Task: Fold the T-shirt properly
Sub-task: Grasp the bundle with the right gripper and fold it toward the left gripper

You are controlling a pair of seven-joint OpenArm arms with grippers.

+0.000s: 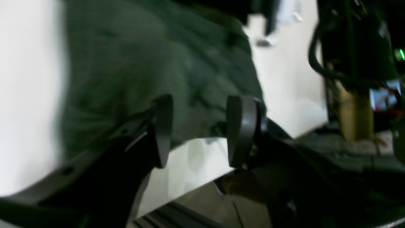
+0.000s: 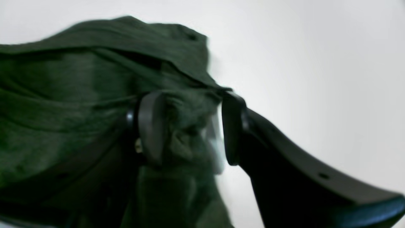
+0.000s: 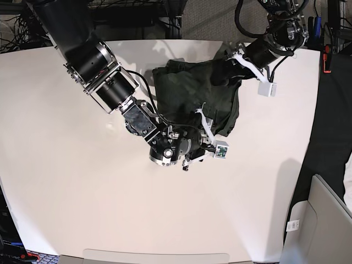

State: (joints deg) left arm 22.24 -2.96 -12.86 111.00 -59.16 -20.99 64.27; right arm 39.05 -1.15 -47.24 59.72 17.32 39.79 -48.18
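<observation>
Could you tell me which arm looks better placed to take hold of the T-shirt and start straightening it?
Probably the right. The right gripper already has bunched fabric of the T-shirt between its open jaws. The left gripper is also open, but its jaws sit at the shirt's edge by the table border.

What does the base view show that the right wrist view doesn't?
Only the base view shows both arms over the white table, the left pincer at the far edge of the T-shirt. Only the right wrist view shows the right pincer close up, jaws apart with bunched fabric between them. Both show the crumpled T-shirt.
</observation>
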